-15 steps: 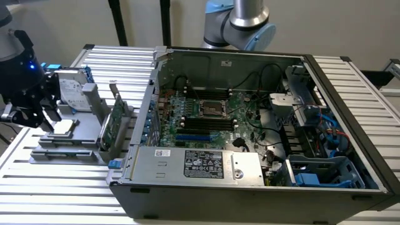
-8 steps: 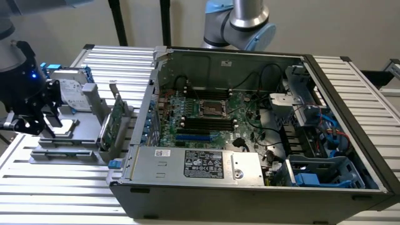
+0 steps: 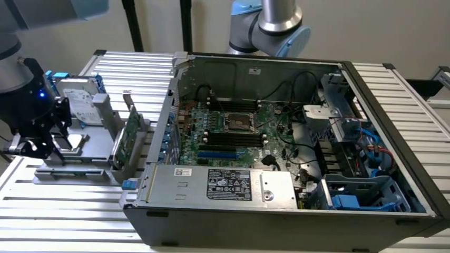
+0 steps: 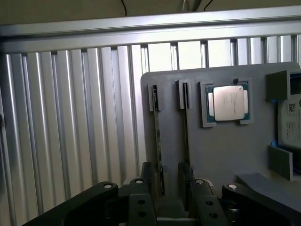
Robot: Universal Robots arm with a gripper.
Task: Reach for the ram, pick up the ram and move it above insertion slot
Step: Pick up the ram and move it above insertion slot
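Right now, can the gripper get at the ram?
Probably yes. The gripper hangs open close over the ram, which stands on edge in the gray tray, and nothing lies between them.

The silver arm (image 3: pixel 277 16), behind the computer case (image 3: pixel 211 221), had pale blue joint caps. Its black gripper (image 4: pixel 167 175) bore silver screws.

The ram (image 4: pixel 159 141) stands on edge; the black insertion slot (image 3: pixel 232 139) lies flat.
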